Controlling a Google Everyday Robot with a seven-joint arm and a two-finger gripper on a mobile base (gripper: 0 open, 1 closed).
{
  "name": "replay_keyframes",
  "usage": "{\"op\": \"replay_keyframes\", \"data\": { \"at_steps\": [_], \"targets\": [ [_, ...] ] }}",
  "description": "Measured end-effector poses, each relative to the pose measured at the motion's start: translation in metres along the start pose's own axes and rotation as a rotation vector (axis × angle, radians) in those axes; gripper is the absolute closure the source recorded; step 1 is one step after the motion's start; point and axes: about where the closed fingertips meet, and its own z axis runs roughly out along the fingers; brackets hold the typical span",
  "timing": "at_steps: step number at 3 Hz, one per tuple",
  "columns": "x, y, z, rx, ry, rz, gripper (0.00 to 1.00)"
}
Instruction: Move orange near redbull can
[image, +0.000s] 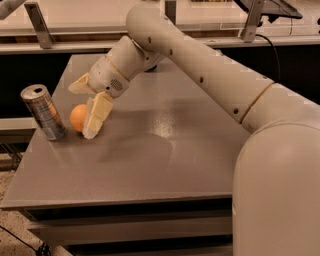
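Note:
The redbull can (43, 112) stands upright near the left edge of the grey table (165, 150). The orange (77, 118) rests on the table just right of the can, a small gap between them. My gripper (81, 111) hangs over the orange with its jaws spread. One cream finger (97, 116) sits against the orange's right side. The other finger (78, 85) is raised above and behind the orange. The orange's right part is hidden by the near finger.
A dark blue object (152, 67) peeks out behind my arm at the table's back. A metal rail and posts (40, 20) run behind the table. My arm's large shoulder (280, 175) fills the right foreground.

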Motion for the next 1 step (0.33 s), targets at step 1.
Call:
{"op": "replay_keyframes", "data": {
  "at_steps": [1],
  "targets": [
    [0.0000,0.0000,0.0001,0.000,0.000,0.000,0.00]
  ]
}}
